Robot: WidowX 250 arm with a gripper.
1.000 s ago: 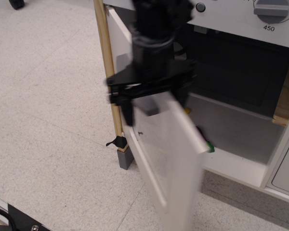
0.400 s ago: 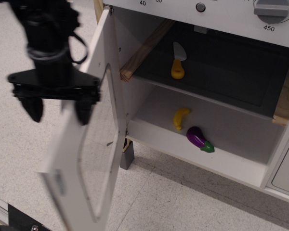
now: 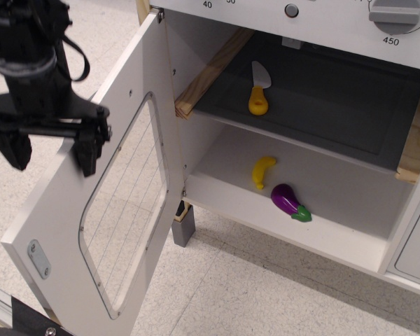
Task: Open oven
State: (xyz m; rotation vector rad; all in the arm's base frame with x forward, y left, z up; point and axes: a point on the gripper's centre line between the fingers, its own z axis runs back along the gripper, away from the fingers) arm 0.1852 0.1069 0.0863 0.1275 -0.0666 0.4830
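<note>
observation.image: Large white toy oven (image 3: 315, 231) fills the right of the view; its white hinged door with rounded wire-lined window (image 3: 119, 231) stands swung wide to the left of the cavity. Door looks light, stiff, thin-panelled; the free edge, lower left of the cavity, seems the easiest hold. Black gripper (image 3: 49, 150) hangs left of the door's upper part, fingers apart, gripping nothing. Inside: yellow-handled toy knife (image 3: 258, 89) on the grey shelf, yellow toy banana (image 3: 262, 171) and purple toy eggplant (image 3: 288, 201) below. Nothing blocks the swing.
</note>
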